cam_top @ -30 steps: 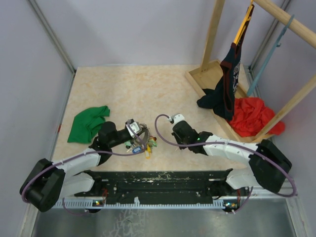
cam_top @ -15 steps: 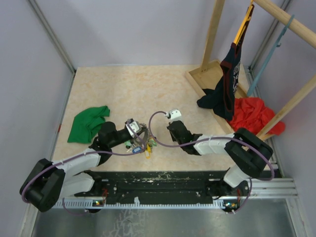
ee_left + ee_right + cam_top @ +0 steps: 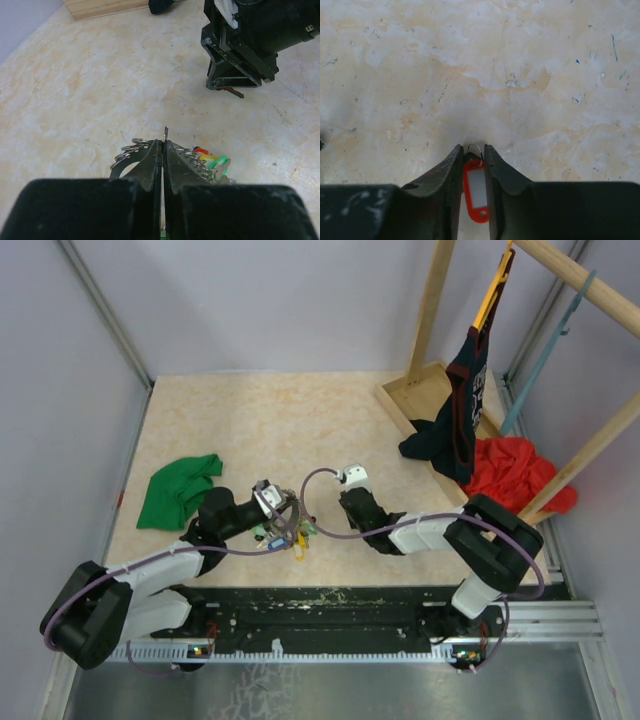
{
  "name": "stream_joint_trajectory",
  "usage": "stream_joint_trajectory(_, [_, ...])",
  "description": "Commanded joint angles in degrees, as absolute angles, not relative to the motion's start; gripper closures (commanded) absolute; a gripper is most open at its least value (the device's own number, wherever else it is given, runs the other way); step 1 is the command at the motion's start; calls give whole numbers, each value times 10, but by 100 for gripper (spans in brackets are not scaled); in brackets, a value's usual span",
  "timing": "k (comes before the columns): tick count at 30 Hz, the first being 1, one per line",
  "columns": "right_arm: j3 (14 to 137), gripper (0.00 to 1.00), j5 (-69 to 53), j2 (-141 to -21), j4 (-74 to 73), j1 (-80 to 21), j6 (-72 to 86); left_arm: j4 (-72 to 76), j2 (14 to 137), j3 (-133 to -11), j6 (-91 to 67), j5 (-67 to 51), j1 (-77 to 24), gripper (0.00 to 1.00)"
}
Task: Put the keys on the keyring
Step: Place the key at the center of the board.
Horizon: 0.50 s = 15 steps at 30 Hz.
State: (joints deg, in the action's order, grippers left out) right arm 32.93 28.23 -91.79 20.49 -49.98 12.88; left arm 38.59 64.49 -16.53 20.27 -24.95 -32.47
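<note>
- With left fingers pressed together, pinching the wire of the keyring; wire end poking up just past the tips, small rings on both sides, red, yellow and green tags bunched just right of them.
- With right fingers slightly open around a key, beside the edges of its red tag; small split ring just beyond the tips, low over the tabletop, contact impossible to tell.
- Likely light and stiff to handle: thin metal and hard plastic, slick against the pads, prone to swivel or slip out if squeezed near an edge.
- Best held, by this look, across the tag's flat faces, leaving the small ring free ahead of the tips for threading.
- Keyring probably springy, and floppy under its load of keys; best pinched close to the open end, to keep that end steady.
- From the right wrist alone: tag sitting squarely between the fingers, ring ahead; nothing of the keyring.
- From the left wrist alone: the wire end, plus the right fingers ahead and to the right, well apart, with the key low beneath them; blade unclear.
- From above alone: both pairs of fingers facing each other, apart, keyring at the left pair; too small there to judge either grip.
</note>
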Motion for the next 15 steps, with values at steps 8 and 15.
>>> stream_joint_trajectory(8, [489,47,218,-833,-102,-467,151,412,630,-161,189,-236,-324,100])
stream_joint_trajectory(15, [580,44,97,-852,-258,-406,137,411,630,-162,184,-238,-323,100])
